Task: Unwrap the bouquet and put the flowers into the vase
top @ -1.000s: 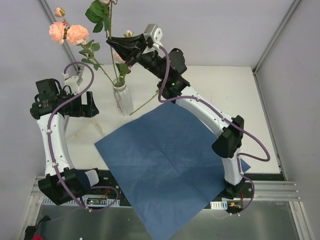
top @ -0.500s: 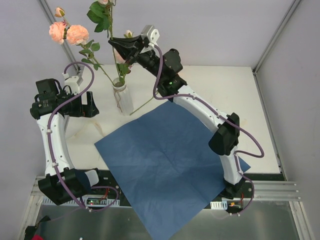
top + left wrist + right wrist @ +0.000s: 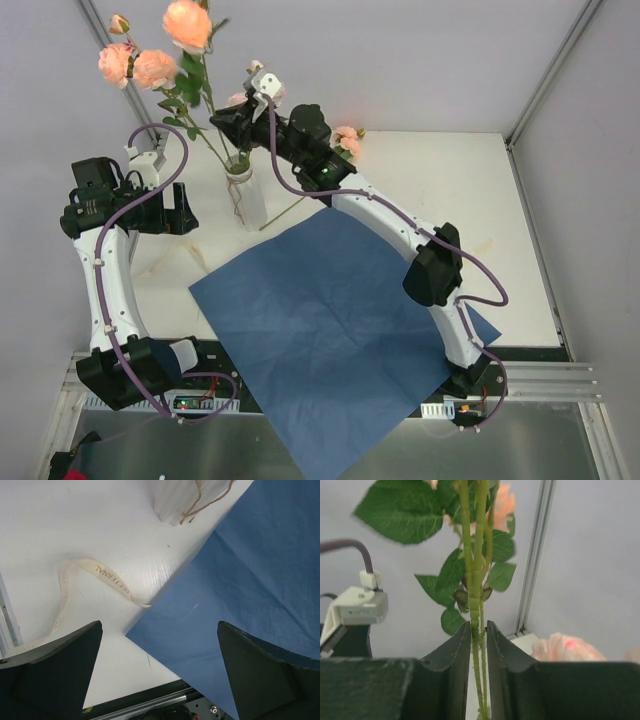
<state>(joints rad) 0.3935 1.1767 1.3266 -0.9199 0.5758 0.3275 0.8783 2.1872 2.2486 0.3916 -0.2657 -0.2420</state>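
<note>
The white ribbed vase (image 3: pixel 246 195) stands at the back left of the table with several peach-pink roses (image 3: pixel 135 65) and leafy stems rising from it. My right gripper (image 3: pixel 222 122) hovers just above the vase mouth. In the right wrist view this gripper (image 3: pixel 479 625) has its jaws narrowly apart, pressed against two green stems (image 3: pixel 475 555) of the flowers. Another rose (image 3: pixel 347 140) shows behind the right arm. My left gripper (image 3: pixel 160 670) hangs wide open and empty left of the vase, over the paper's corner. The vase base (image 3: pixel 175 500) carries a twine tie.
The unfolded blue wrapping sheet (image 3: pixel 340 320) lies flat across the middle and overhangs the near edge. A cream ribbon (image 3: pixel 100 572) curls on the table beside the sheet's corner. One loose stem (image 3: pixel 290 208) lies between vase and sheet. Frame posts stand at the back corners.
My right gripper has moved down toward the vase mouth, and the stems it holds sank, bringing a top rose into view. Its jaws have eased slightly apart. The left arm stayed still.
</note>
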